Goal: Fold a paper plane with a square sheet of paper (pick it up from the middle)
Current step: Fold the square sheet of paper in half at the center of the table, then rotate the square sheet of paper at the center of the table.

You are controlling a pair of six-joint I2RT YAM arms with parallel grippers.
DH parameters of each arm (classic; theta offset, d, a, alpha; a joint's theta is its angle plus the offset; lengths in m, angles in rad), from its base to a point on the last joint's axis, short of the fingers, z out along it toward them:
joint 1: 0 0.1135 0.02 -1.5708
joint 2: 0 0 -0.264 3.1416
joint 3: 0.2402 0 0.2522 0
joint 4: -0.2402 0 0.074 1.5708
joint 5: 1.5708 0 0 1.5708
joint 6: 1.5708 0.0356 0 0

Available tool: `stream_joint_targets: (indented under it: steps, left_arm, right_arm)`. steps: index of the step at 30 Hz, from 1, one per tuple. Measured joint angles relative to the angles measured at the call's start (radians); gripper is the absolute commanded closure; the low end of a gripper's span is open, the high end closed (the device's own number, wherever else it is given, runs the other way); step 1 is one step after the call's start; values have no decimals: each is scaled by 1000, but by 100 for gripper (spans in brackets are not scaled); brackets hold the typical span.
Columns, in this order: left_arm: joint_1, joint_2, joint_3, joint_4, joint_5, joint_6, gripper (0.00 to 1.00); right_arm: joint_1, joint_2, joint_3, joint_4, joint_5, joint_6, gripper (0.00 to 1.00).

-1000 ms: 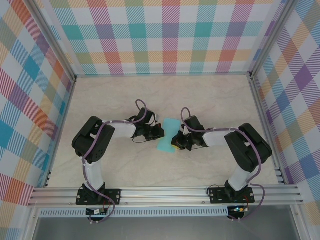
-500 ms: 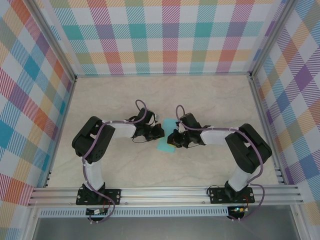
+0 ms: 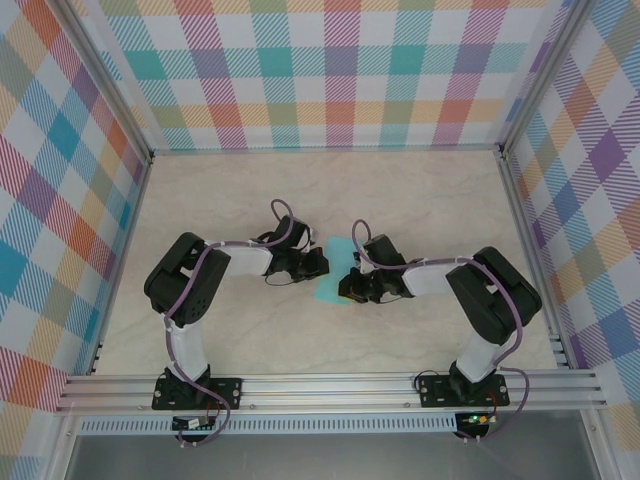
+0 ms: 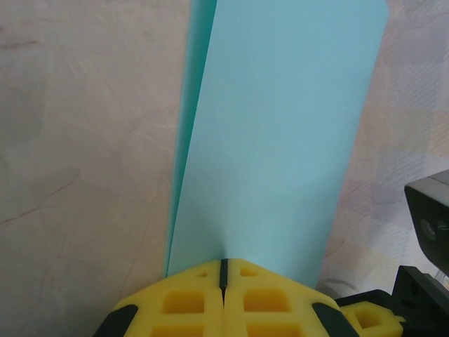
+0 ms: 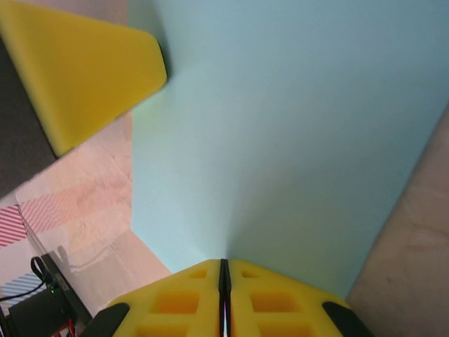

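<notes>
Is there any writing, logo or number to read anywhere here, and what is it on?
No text can be read in any view.
Sheet of paper: plain turquoise, no print.
Left gripper and right gripper: plain yellow, no marks.
Checked walls: pattern only.
Small boards at the arm bases: too small to tell.

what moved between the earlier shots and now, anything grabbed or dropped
The right gripper shifted slightly toward the near side of the table. Nothing was newly taken hold of or let go. Both grippers stayed shut on the square sheet of paper. The left gripper did not visibly move, and the sheet stayed between the two.
</notes>
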Motion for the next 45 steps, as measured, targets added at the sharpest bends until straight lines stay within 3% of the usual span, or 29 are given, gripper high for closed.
stream_joint_targets:
  steps: [12, 21, 29, 45]
  left_arm:
    - [0, 0, 2, 0, 5, -3, 97]
    - [-1, -12, 57, -78, 3, 11, 86]
    - [-1, -68, 100, -227, -81, 23, 73]
    - [21, -275, -26, -285, -233, -7, 73]
  right_arm:
    - [9, -80, -38, -125, -17, -67, 88]
    - [13, -185, 49, -229, 160, -26, 87]
    - [32, -104, 76, -304, 229, 14, 88]
    - [92, 19, 166, -270, 179, 96, 87]
